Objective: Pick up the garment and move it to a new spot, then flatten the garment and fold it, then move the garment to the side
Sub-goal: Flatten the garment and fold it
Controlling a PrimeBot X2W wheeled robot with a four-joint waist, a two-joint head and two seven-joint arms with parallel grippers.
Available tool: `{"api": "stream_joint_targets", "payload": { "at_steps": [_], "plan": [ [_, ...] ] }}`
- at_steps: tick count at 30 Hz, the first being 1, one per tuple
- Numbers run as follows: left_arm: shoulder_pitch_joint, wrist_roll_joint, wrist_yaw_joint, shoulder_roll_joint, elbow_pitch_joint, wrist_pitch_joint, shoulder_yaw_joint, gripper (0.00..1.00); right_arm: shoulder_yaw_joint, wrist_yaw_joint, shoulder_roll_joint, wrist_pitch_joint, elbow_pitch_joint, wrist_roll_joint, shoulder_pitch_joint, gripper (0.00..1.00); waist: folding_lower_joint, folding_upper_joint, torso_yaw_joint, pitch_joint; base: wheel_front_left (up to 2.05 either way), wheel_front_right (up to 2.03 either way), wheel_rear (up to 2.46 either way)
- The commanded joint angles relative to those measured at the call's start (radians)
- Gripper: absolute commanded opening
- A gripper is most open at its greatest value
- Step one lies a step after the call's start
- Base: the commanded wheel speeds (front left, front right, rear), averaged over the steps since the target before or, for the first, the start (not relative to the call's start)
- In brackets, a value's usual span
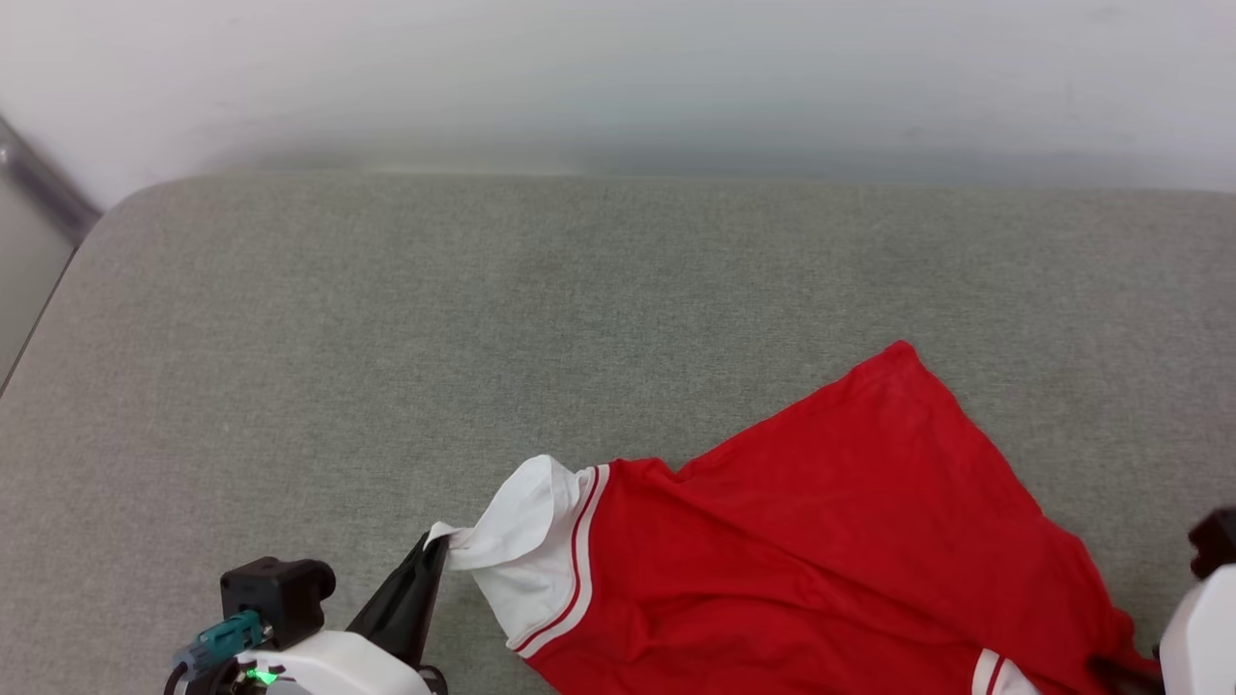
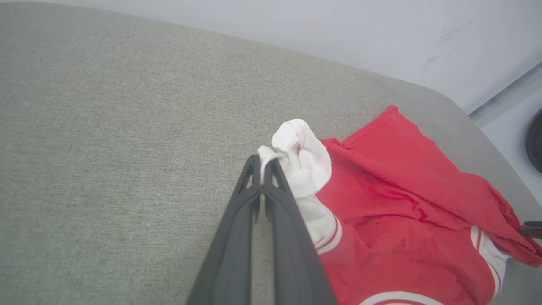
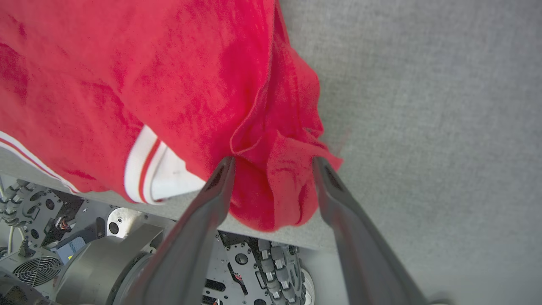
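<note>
The left gripper (image 2: pixel 264 163) has its two dark fingers pressed together on a twisted tip of white cloth, the cuff end of a sleeve (image 1: pixel 526 541). The sleeve is drawn out into a point toward those fingers, and its red-and-white striped band runs across where the white meets the red body.

The right gripper (image 3: pixel 274 163) has its fingers spread wide apart. A bunched red corner of the shirt (image 1: pixel 830 541) sits in the gap between them, touching the inner edge of one finger but not pinched. That corner hangs a little over the near edge of the table.

The shirt lies along that near edge, plain red side up, with its long axis running side to side between the two grippers: white sleeve at the robot's left, bunched red corner at its right. One red corner points away from the robot toward the wall (image 1: pixel 618 77), so the body forms a rough triangle with loose creases fanning down from that corner. A second white sleeve (image 1: pixel 995 676) with the same striped band peeks out from under the red cloth near the right gripper.

The grey cloth-covered table (image 1: pixel 386 338) is bare behind and to the left of the shirt. Below its near edge, the right wrist view shows the robot's base (image 3: pixel 84 245).
</note>
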Motion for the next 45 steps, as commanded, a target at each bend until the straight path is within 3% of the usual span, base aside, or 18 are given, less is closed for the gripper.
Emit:
{"api": "stream_joint_targets", "payload": {
  "at_steps": [1,10,20,26,35,36,38,45],
  "plan": [
    [-0.014,0.008,-0.001,0.0,-0.007,0.001,-0.003,0.0,0.008,0.0,-0.01,-0.003,-0.018,0.013,-0.044,1.0,0.0001,0.0,0.01,0.012,0.0,0.0,0.0],
    [-0.069,0.033,-0.013,-0.004,-0.048,0.006,-0.03,0.0,0.064,0.0,-0.05,0.04,-0.055,0.028,-0.303,1.0,0.0001,0.0,0.084,0.11,0.0,0.0,0.0],
    [-0.153,0.065,-0.031,-0.041,-0.07,-0.002,-0.081,0.0,0.112,0.0,-0.04,0.078,0.155,-0.08,-0.572,1.0,0.0001,0.0,0.218,0.237,0.0,0.0,0.0],
    [-0.177,0.069,-0.05,-0.071,-0.057,-0.019,-0.117,0.0,0.13,0.0,-0.067,0.052,0.279,-0.131,-0.632,1.0,0.0001,0.0,0.28,0.283,0.0,0.0,0.0],
    [-0.195,0.065,-0.064,-0.094,-0.028,-0.034,-0.14,0.0,0.196,0.0,-0.091,0.074,0.386,-0.114,-0.603,1.0,0.0001,0.0,0.319,0.321,0.0,0.0,0.0],
    [-0.198,0.064,-0.064,-0.092,-0.027,-0.036,-0.138,0.0,0.204,0.0,-0.093,0.083,0.397,-0.108,-0.592,0.82,0.0001,0.0,0.321,0.323,0.0,0.0,0.0],
    [-0.201,0.063,-0.066,-0.089,-0.025,-0.039,-0.134,0.0,0.209,0.0,-0.095,0.097,0.417,-0.105,-0.577,0.0,0.0001,0.0,0.323,0.324,0.0,0.0,0.0],
    [-0.205,0.062,-0.063,-0.084,-0.02,-0.042,-0.127,0.0,0.208,-0.001,-0.102,0.047,0.43,-0.104,-0.57,0.0,0.0001,0.0,0.31,0.304,0.0,0.0,0.0]
  ]
}}
